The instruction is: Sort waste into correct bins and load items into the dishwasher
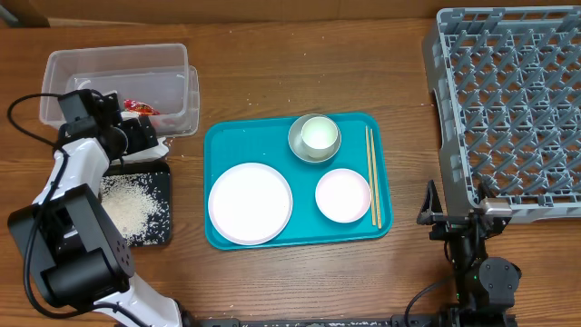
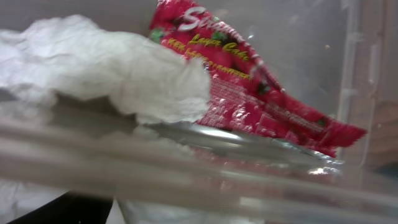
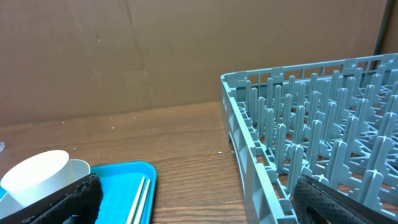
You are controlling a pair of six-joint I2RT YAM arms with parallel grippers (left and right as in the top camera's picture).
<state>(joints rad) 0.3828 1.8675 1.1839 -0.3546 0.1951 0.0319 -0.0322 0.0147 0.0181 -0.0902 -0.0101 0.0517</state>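
A crumpled white napkin and a red wrapper lie inside the clear tub; the wrapper also shows from overhead. My left gripper is at the tub's front rim, looks open, and holds nothing. White rice lies in the black tray. The white plate, small dish, silvery bowl and chopsticks sit on a teal tray. My right gripper is open and empty beside the grey dish rack. No brown lump shows.
The teal tray fills the table's middle. In the right wrist view the rack's near wall is on the right, and the chopsticks and bowl are on the left. A black cable loops at the far left.
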